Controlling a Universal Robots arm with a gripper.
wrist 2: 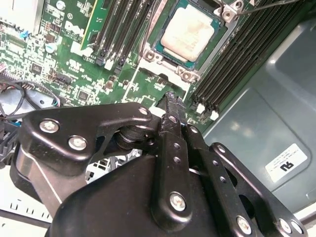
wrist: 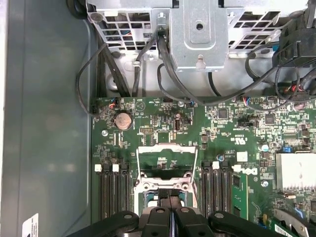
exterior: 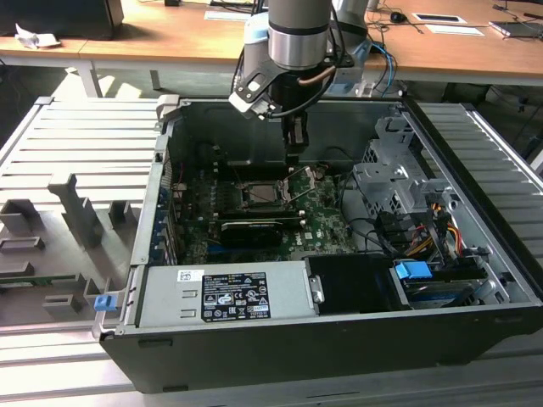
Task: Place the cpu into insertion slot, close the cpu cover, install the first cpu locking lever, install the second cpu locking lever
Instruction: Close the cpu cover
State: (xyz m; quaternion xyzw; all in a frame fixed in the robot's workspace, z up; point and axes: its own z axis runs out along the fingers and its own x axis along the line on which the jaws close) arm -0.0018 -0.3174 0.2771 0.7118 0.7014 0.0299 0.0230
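Hand (wrist: 169, 197) hovering closed, empty, by raised cpu cover (wrist: 168, 147); cpu (wrist 2: 187, 32) sitting in insertion slot (wrist 2: 165, 66). Best nudging cover's free edge down slowly, squarely.

Printed label (exterior: 233, 297) on the power supply (exterior: 293, 273); marked sticker (wrist 2: 288, 164) on the case panel (wrist 2: 256, 113)

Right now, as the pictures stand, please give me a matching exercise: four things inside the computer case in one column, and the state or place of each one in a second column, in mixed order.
Things:
1. cpu
2. cpu cover
3. gripper
4. round battery

States or places:
A. swung open, with the green board visible through its central opening
B. shut, hovering close above the board
C. a silvery disc on the board, apart from the socket
D. lying in the insertion slot

Right pairs: 1-D, 2-A, 3-B, 4-C.
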